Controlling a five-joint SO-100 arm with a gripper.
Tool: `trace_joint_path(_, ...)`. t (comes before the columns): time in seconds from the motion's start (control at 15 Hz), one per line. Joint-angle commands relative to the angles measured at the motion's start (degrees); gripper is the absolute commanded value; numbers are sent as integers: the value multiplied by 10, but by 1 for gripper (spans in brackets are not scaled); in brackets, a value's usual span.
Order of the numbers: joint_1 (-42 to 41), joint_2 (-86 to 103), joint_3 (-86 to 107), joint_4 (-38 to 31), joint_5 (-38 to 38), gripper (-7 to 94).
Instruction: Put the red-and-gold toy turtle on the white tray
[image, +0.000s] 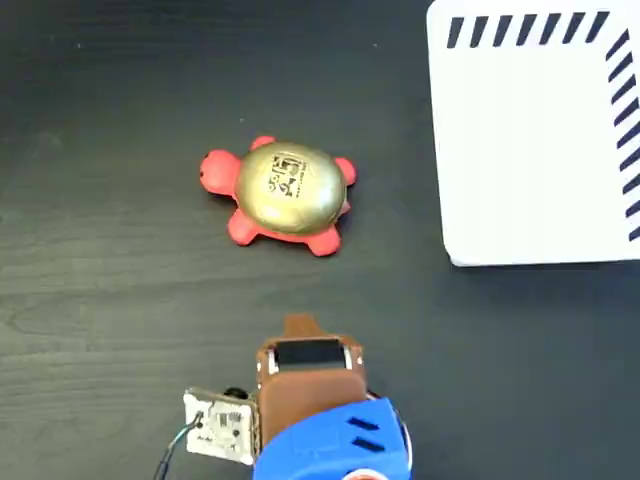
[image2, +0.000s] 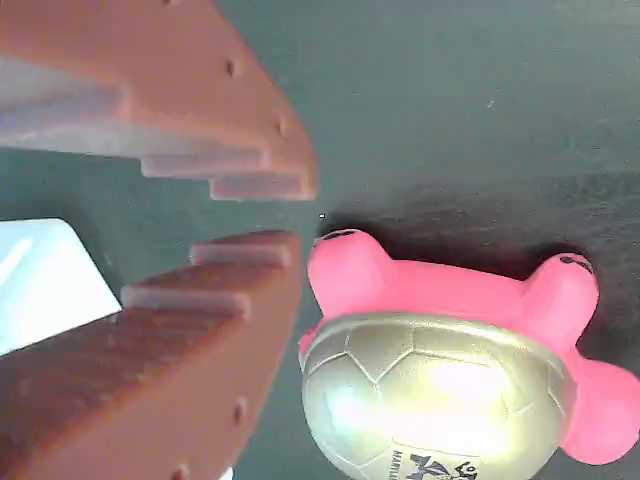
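Observation:
The red-and-gold toy turtle (image: 288, 193) rests on the dark table, gold shell up with a black mark on top and its head to the left in the fixed view. The white tray (image: 530, 150), striped black along its edges, lies at the upper right, apart from the turtle. My gripper (image: 298, 325) points at the turtle from below, a short way off. In the wrist view the brown fingers (image2: 230, 300) stand nearly together, only a thin slit at the gripper (image2: 295, 215), nothing in it. The turtle (image2: 440, 370) sits just right of the tips, and a tray corner (image2: 40, 285) shows at the left.
The blue arm body (image: 335, 445) and a small circuit board (image: 220, 425) with wires sit at the bottom edge of the fixed view. Bare dark wood-grain table (image: 110, 250) surrounds the turtle on all sides.

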Motion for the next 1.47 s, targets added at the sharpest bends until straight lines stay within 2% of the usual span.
trace_joint_path(0.0, -4, 4, -11, 11, 6, 0)
trace_joint_path(1.07, -15, 3, -11, 10, -2, 0)
trace_joint_path(1.27, -30, -164, -66, -110, 11, 0)
trace_joint_path(1.4, -29, -304, -185, -127, 39, 0)
